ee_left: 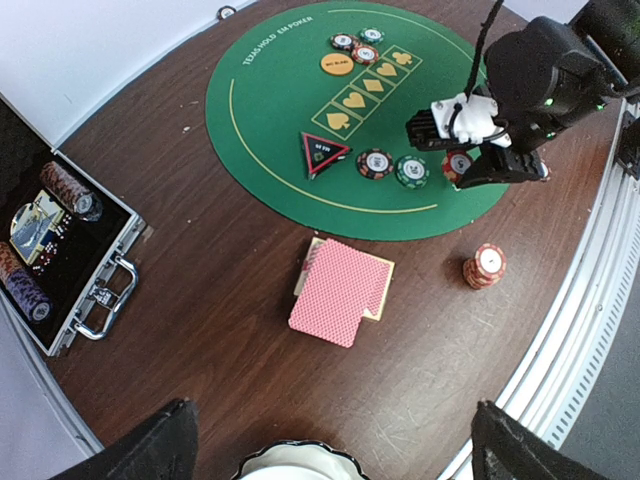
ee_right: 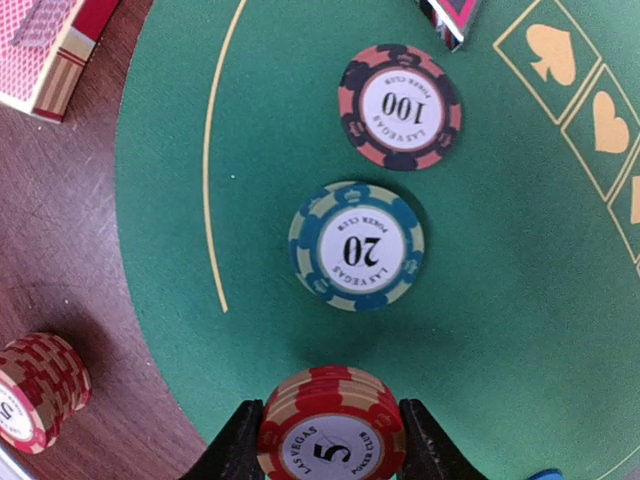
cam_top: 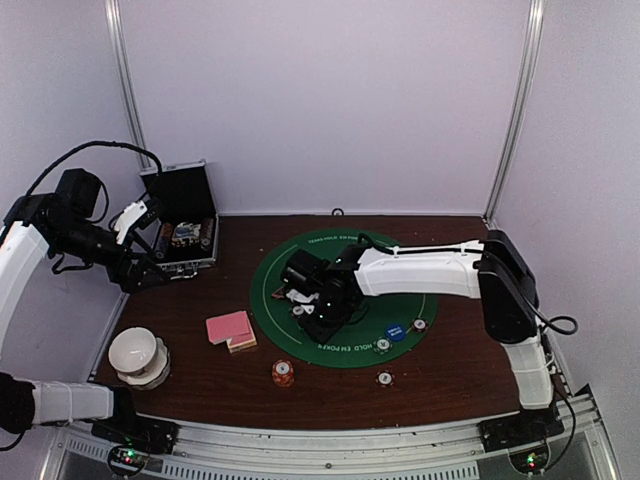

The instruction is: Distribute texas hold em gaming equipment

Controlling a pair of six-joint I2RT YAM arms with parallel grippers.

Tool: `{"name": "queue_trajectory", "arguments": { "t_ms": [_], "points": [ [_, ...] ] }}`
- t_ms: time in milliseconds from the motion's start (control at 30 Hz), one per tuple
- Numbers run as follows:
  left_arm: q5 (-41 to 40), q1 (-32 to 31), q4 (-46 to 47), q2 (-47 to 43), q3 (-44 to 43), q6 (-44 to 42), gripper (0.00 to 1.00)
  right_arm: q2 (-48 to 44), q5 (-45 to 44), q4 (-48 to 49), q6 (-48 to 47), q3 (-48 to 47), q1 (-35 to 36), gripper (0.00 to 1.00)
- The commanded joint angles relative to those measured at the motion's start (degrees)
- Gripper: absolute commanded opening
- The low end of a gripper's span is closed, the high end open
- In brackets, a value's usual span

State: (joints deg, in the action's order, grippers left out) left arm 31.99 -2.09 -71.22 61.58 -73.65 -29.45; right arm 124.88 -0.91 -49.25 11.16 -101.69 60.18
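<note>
The right hand (ee_right: pixel 330 410) reaches over the round green mat (cam_top: pixel 275 262) near its front edge. Its two fingers pinch a short stack of red chips (ee_right: pixel 332 442) marked 5, one finger on each side. I can't tell whether the stack touches the felt. Just beyond it on the mat lies a teal chip (ee_right: pixel 357 245) marked 20, and past that a pink-and-black chip (ee_right: pixel 400 105) marked 100, each flat and apart from the others. Farther across the mat sit an orange disc (ee_left: pixel 337 63) and a blue disc (cam_top: pixel 396 331).

Off the mat, on the brown surface (cam_top: pixel 200 390), a taller chip stack (ee_left: pixel 485 265) in red and white stands alone. The pink-backed cards (ee_left: pixel 340 290) lie in a loose pile near the mat's rim.

The left hand (ee_left: pixel 332 407) hangs high over the left side with its fingers spread wide and nothing between them. A white bowl (cam_top: pixel 137 352) sits below it. The open black case (cam_top: pixel 185 235) rests at the back left corner with more chips inside.
</note>
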Motion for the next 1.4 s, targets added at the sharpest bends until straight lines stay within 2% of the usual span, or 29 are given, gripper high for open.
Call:
{"name": "queue_trajectory", "arguments": {
  "t_ms": [0,467,600,733,800,933,1167,1367],
  "points": [
    [1.1,-0.2,0.1,0.0,-1.6,-0.4,0.98,3.0,-0.5,2.4,1.5,-0.6,0.9,0.15],
    [1.4,-0.2,0.1,-0.1,-1.7,-0.3,0.97,8.1,0.4,3.3,2.5,-5.4,0.8,0.17],
    [1.4,-0.2,0.1,0.0,-1.9,-0.3,0.98,7.5,0.1,2.9,2.6,-4.5,0.7,0.29],
    [1.6,-0.1,0.1,-0.2,-1.6,-0.3,0.98,6.0,-1.2,1.4,2.9,-3.9,0.4,0.54],
    [1.7,-0.1,0.1,-0.3,-1.4,-0.3,0.97,4.2,-1.7,1.5,2.6,-3.1,0.3,0.59],
    [1.7,-0.2,-0.1,-0.2,-1.7,-0.4,0.98,0.9,-1.9,1.2,1.7,-2.2,0.3,0.62],
    [2.0,-0.1,-0.5,-0.3,-1.9,-1.2,0.98,-5.0,0.6,0.4,0.0,-0.6,2.2,0.6],
    [2.4,-0.2,-0.7,-0.3,-1.5,-2.0,0.98,-5.5,5.7,0.2,-1.6,-0.9,6.9,0.69]
  ]
}}
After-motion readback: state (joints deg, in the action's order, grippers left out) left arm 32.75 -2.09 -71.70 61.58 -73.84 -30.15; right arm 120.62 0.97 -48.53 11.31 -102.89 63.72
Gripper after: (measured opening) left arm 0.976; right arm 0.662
